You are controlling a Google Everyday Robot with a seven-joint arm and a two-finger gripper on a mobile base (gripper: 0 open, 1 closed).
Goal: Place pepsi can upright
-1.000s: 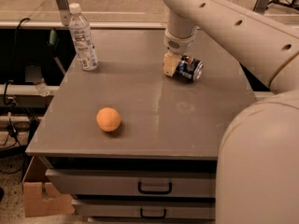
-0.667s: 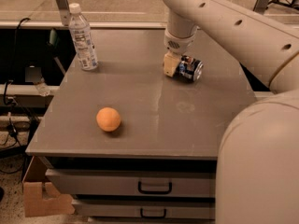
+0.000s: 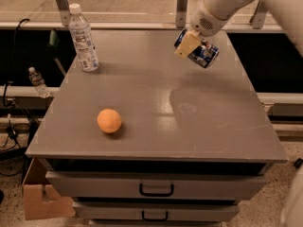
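Change: the can (image 3: pixel 206 56) has been lifted off the table (image 3: pixel 156 136), where it was lying on its side a second ago.
Meaning: the pick-up is judged done; turning it upright and setting it down are left.
Gripper: the gripper (image 3: pixel 196 49) is held in the air, well to the right of the bottle (image 3: pixel 83 38).
Fingers (image 3: pixel 186 43): clamped across the can's body (only one, pale, is plainly seen).
Can: dark blue with white and red markings, tilted rather than upright; a shadow is cast on the table beneath it.
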